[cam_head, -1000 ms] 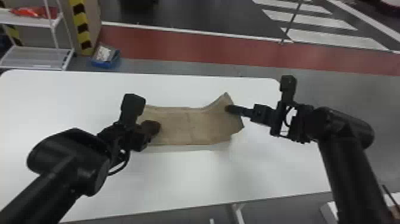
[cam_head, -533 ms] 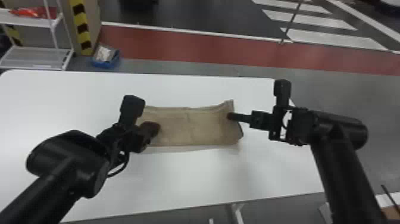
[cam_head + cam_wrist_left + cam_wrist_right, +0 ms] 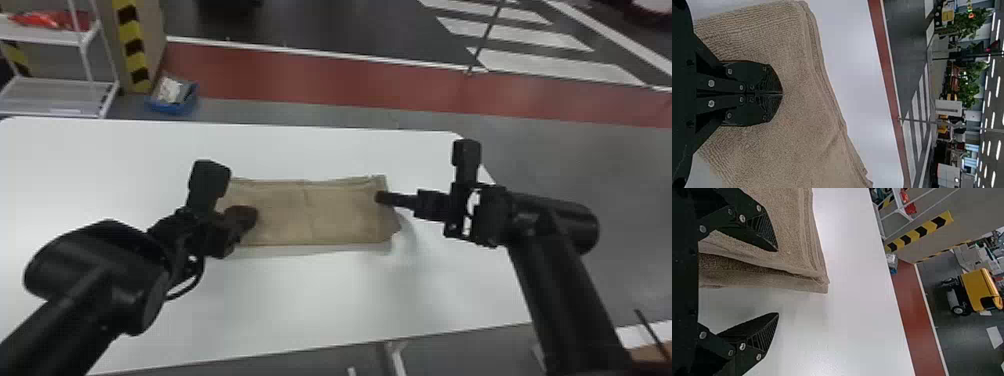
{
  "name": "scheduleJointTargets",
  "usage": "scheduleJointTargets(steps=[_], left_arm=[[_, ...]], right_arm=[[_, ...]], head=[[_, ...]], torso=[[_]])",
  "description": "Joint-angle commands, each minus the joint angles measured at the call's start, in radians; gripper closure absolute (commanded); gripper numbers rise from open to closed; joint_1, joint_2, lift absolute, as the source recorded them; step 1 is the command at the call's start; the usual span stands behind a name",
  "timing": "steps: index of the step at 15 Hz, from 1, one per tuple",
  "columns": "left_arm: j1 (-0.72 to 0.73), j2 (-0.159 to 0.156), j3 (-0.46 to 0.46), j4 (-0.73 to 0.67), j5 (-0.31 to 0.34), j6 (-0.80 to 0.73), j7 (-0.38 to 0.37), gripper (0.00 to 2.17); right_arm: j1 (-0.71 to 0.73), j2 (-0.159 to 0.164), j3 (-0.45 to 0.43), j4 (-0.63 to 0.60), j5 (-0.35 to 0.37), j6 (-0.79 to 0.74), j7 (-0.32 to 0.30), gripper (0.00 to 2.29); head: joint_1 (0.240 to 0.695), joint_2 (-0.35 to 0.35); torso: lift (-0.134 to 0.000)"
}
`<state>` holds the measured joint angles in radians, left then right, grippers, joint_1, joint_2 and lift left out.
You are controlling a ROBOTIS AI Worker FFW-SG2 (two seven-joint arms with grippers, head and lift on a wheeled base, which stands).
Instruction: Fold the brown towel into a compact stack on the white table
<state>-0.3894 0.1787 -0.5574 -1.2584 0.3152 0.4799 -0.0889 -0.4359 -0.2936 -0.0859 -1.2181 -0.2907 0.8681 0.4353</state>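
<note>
Brown towel [image 3: 310, 215]: folded into a layered strip on the white tabletop [image 3: 300, 300] — layers gape a little at its right end
Left pincer [image 3: 248, 216]: fingers together, over the towel's left part
Right pincer [image 3: 381, 197]: fingers apart at the towel's right end — one over the cloth, the other over the tabletop beside it

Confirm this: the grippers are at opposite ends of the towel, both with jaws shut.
Not both: the right wrist view shows the right gripper with its jaws open. The left gripper has its jaws shut, and the two are at opposite ends of the towel.
</note>
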Motion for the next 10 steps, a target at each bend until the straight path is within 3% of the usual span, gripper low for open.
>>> scheduleJointTargets(steps=[1,7,10], left_arm=[[0.007,0.007,0.005,-0.012,-0.001,0.004,-0.003,2.14],[0.024,0.016,0.01,-0.036,0.004,0.007,-0.006,2.14],[0.033,0.025,0.013,-0.049,0.005,0.007,-0.008,2.14]], right_arm=[[-0.012,0.016,0.0,0.032,0.001,-0.022,0.0,0.36],[-0.038,0.057,0.015,0.078,0.041,-0.04,0.0,0.38],[-0.052,0.064,0.023,0.089,0.044,-0.037,0.005,0.6]], head=[[0.695,-0.238],[0.695,-0.218],[0.695,-0.207]], torso=[[-0.12],[-0.12],[-0.12]])
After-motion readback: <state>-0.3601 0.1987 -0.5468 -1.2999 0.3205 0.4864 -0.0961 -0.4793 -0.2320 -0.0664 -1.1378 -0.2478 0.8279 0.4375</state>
